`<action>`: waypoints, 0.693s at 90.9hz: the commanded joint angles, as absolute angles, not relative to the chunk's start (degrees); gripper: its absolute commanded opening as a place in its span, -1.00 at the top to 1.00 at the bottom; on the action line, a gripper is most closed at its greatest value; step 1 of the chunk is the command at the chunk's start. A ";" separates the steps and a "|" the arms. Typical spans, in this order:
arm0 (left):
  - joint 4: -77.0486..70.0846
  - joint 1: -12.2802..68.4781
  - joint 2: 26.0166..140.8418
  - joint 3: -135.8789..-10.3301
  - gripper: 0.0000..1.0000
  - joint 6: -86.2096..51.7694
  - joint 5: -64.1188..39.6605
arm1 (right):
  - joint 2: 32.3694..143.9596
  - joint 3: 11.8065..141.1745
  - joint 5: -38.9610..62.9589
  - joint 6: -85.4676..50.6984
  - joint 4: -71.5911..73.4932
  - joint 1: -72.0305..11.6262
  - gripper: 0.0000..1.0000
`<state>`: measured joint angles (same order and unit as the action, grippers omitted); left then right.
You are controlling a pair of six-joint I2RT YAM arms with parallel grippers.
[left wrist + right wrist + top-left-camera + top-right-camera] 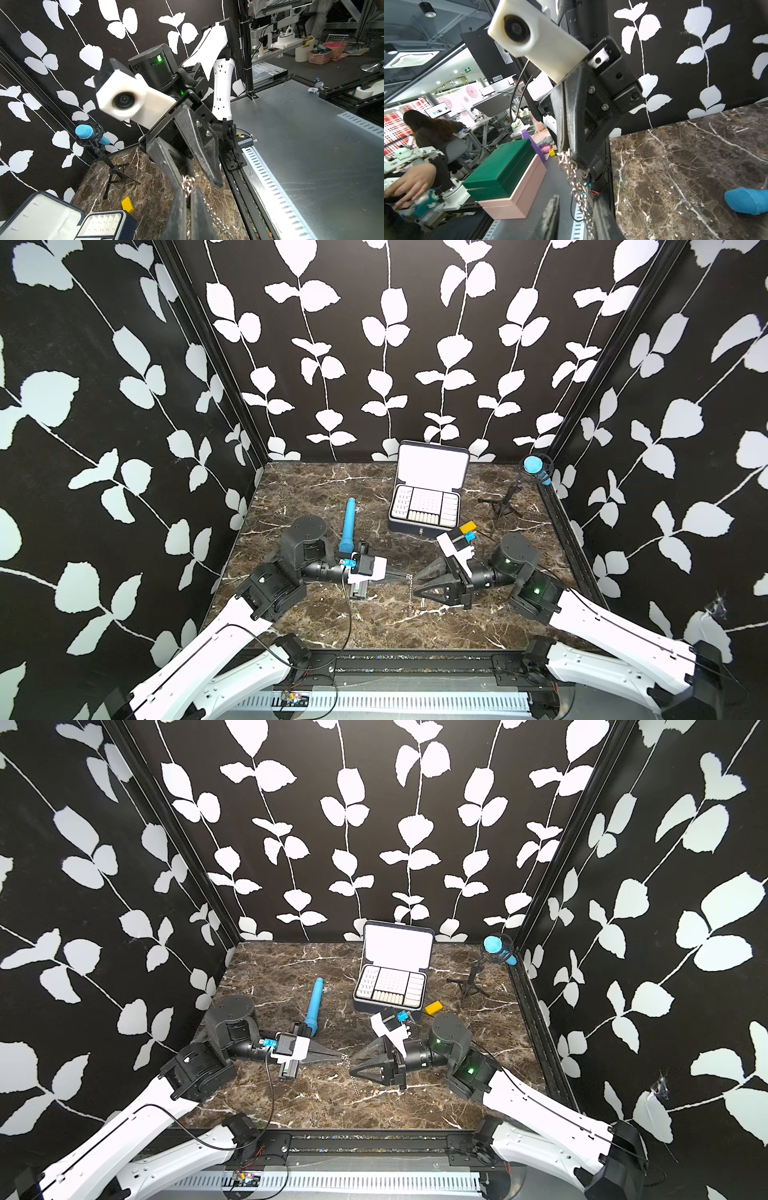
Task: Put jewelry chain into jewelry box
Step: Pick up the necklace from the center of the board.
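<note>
Our left fingers are pressed together on the top links of the jewelry chain. In a top view these left fingers reach level across the table toward the other arm. From that pinch the jewelry chain drops in a thin silvery line. We cannot tell whether its lower end reaches the table.

Our right fingers stand spread in an open V. Their tips face the left tips, just beside the hanging links. In the right wrist view the jewelry chain runs down between the right fingers. We cannot tell whether they touch it.

The jewelry box stands open with its lid upright and its white compartmented tray showing. The chain is outside the box and well apart from it, on its clasp side, toward the arm bases.

A small yellow block lies just beside the box's front right corner. A blue tube lies on the brown marble table to the left of the box. A blue microphone on a black tripod stands to the right of the box, near the back corner
</note>
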<state>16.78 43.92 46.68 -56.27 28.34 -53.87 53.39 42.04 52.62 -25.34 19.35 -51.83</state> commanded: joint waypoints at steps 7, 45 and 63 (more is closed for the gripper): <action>16.87 43.68 45.90 -57.42 1.00 28.40 -53.88 | 52.12 42.72 50.92 -24.52 21.53 -52.21 0.50; 17.03 43.68 45.97 -57.36 1.00 28.41 -53.63 | 53.40 43.10 51.27 -25.41 22.94 -52.20 0.66; 17.31 43.72 45.73 -57.44 1.00 28.56 -53.44 | 52.42 42.88 50.54 -24.64 22.05 -52.19 0.85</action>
<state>16.84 43.92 46.68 -56.27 28.32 -53.23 53.60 42.04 51.13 -25.23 19.46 -51.88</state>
